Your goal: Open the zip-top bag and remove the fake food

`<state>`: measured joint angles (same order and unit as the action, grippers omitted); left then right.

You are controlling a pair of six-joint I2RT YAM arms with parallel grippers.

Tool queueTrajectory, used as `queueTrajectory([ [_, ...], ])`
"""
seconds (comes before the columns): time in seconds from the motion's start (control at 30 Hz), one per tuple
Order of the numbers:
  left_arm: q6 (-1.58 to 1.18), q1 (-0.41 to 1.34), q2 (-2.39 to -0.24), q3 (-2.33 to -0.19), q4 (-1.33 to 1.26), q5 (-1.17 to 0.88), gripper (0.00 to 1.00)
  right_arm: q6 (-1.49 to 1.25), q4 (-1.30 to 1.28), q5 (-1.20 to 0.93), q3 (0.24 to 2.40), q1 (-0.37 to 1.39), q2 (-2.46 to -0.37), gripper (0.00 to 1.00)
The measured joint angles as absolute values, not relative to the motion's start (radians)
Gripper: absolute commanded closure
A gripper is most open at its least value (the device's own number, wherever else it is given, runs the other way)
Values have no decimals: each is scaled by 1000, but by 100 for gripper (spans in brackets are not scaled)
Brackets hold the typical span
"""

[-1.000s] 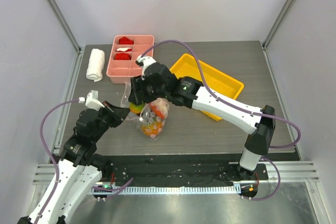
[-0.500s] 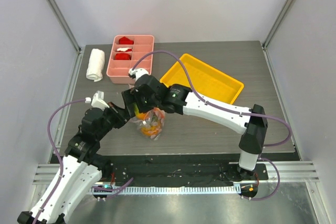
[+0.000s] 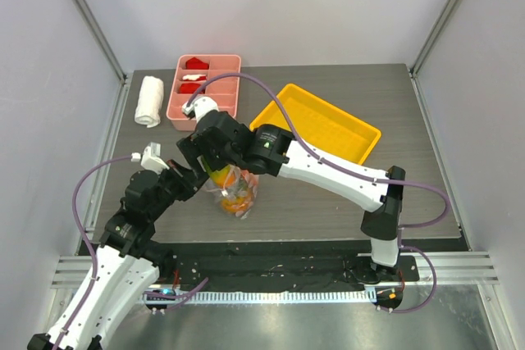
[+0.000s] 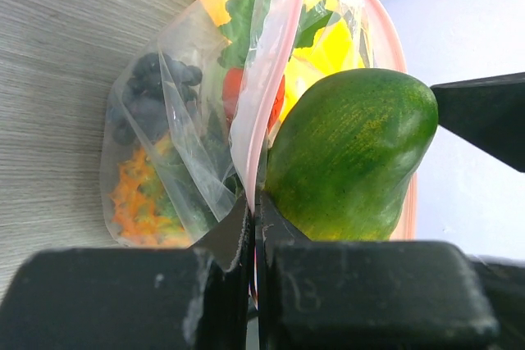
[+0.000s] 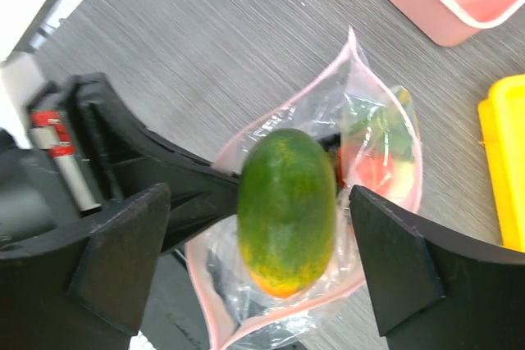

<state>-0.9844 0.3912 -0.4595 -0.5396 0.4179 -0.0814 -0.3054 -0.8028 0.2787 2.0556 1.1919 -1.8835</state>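
Right wrist view: we see the right gripper [image 5: 259, 256], jaws wider than a second ago, flanking the mango [image 5: 285, 206] at the mouth of the zip-top bag [image 5: 373, 153]; the left gripper [image 4: 253, 217] jaws pinch its rim.

The zip-top bag [image 4: 176, 129] is thin clear plastic, shiny and crinkly, and the mango [image 4: 353, 153] is smooth plastic with a soft sheen. The counter [image 4: 66, 55] is matt grey with a wood-grain look, and the towel [image 3: 149, 101] at its far left corner is white cloth.
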Motion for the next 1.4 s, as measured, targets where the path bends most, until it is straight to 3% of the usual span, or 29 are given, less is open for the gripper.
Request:
queueTrajectory([
  [0.13, -987, 391, -459, -540, 418, -84, 100, -297, -809, 284, 2029, 1190, -1886, 11],
  [0.23, -987, 391, -456, -540, 418, -88, 100, -295, -795, 282, 1978, 1189, -1887, 20],
  [0.37, -987, 391, -451, -540, 431, -86, 100, -287, -786, 277, 1948, 1189, -1912, 61],
  [0.47, -988, 389, -451, -540, 446, -76, 100, -288, -775, 298, 1948, 1188, -1920, 69],
  [0.67, -988, 390, -449, -559, 442, -80, 100, -290, -733, 316, 1949, 1188, -1887, 79],
  [0.87, -975, 390, -450, -632, 450, -69, 100, -329, -638, 301, 1934, 1152, -1720, 80],
  [1.13, -937, 391, -450, -736, 451, -31, 100, -517, -393, 52, 1740, 824, -1433, 83],
  [1.4, -904, 391, -507, -741, 488, -30, 100, -635, -186, -205, 1471, 858, -1483, 78],
])
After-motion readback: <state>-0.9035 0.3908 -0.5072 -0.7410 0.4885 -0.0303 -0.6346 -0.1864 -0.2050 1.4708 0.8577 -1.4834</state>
